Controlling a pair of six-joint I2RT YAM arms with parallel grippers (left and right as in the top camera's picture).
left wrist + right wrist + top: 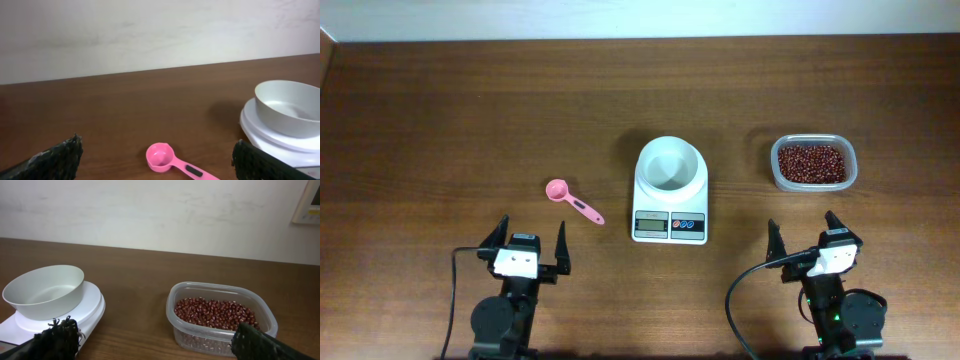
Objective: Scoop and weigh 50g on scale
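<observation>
From above, the left gripper (pixel 532 228) and the right gripper (pixel 802 222) both stand spread wide and hold nothing. The pink spoon (pixel 572 200) lies just ahead of the left gripper and a little to its right. Its cup is the far end, and the handle slants back toward the scale (pixel 670 195), so the left arm is plainly the nearer one. The beans (pixel 811 163) sit in a clear tub (pixel 775 172) almost straight ahead of the right gripper.

In the left wrist view, the spoon (pixel 172 162) lies flat on the table (pixel 115 110) between the open fingers (pixel 55 157), with the scale's bowl (pixel 287 107) ahead to the right.

In the right wrist view, the beans (pixel 215 312) lie ahead and right of centre, and the scale (pixel 92 311) ahead and left. The bowl looks empty.
</observation>
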